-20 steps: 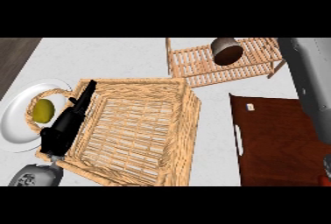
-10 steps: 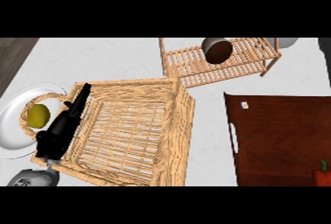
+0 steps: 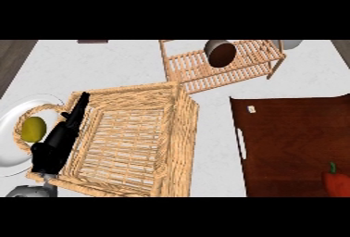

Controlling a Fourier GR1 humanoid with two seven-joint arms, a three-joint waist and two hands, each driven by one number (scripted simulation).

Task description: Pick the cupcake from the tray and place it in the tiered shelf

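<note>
The cupcake, dark brown with a pale wrapper, lies on its side in the wooden tiered shelf at the back of the counter. The dark brown tray sits at the right and holds a red pepper in its near corner. My left hand rests at the lower left, along the left rim of a wicker basket, fingers straight and holding nothing. My right hand does not show.
A white plate with a yellow-green fruit lies left of the basket, partly under my left hand. A white object stands behind the shelf's right end. Bare counter runs between basket and tray.
The grey right forearm, seen at the right edge a second ago, has left the view. The red pepper has come further into view. The left hand has not moved.
</note>
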